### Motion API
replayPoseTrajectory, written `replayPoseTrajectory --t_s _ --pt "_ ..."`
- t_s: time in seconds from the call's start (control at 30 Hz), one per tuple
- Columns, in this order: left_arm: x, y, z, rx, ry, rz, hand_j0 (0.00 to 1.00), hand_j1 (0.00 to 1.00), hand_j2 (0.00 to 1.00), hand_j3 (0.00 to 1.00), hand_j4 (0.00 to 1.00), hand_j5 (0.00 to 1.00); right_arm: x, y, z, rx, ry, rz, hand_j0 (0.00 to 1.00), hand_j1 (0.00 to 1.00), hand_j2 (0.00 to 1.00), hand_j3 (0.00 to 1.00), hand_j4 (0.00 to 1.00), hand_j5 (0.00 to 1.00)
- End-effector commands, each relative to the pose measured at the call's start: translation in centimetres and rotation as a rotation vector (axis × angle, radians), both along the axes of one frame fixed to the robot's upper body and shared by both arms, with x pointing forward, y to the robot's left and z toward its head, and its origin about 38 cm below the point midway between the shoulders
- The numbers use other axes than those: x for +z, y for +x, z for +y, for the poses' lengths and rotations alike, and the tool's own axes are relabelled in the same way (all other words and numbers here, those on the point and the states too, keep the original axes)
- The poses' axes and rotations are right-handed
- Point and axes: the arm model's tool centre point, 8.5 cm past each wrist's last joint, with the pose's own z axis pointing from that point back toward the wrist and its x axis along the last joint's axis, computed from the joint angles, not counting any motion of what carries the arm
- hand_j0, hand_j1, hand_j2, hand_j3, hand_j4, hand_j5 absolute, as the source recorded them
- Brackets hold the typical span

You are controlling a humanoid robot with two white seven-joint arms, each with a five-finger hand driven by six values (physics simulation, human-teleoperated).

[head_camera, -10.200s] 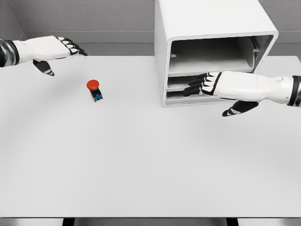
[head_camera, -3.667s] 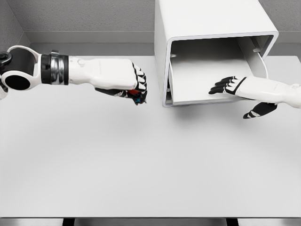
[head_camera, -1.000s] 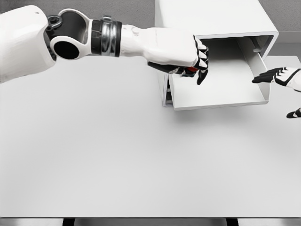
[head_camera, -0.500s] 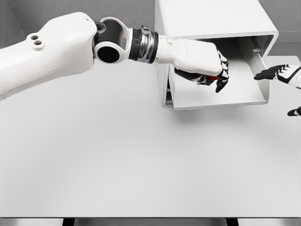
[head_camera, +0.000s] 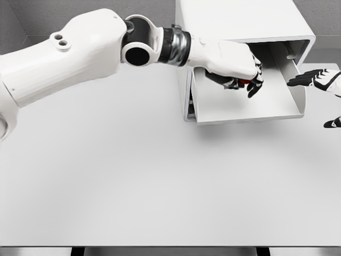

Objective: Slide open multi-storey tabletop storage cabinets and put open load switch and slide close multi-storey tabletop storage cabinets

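A boxy white multi-storey storage cabinet (head_camera: 234, 21) stands at the far right of the plain white surface (head_camera: 160, 181), and its wide white drawer (head_camera: 250, 106) is slid well out toward the camera, its floor bare along the front. The white left arm reaches in from the picture's left across the surface, and the left hand (head_camera: 234, 64) hangs over the back part of the open drawer, just under the cabinet's upper edge. Its black-tipped fingers (head_camera: 254, 85) are curled down and closed around the small load switch with a red button (head_camera: 244, 81), of which only a sliver of red shows beneath the palm; whether the switch touches the drawer floor cannot be told. The right hand (head_camera: 319, 80) shows at the picture's right edge, its fingertips overlapping the drawer's right wall in the view, its fingers stretched out and loosely spread toward the cabinet, holding nothing, with the dark thumb tip lower down by the edge.
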Motion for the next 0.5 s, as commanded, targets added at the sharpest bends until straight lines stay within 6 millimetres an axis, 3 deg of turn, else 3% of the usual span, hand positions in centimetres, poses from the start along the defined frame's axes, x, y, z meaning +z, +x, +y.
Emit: replayPoseTrajectory --t_s 0.0,0.47 --pt "0.0 0.3 -0.5 0.008 -0.004 0.003 0.45 0.45 0.45 0.45 0.45 0.45 0.1 0.0 -0.1 -0.004 0.006 0.0 1.0 1.0 1.0 1.0 1.0 1.0" --pt "0.0 0.3 -1.6 0.008 -0.008 0.003 0.47 0.47 0.47 0.47 0.47 0.47 -0.3 0.0 0.0 -0.002 0.007 0.011 1.0 1.0 1.0 1.0 1.0 1.0"
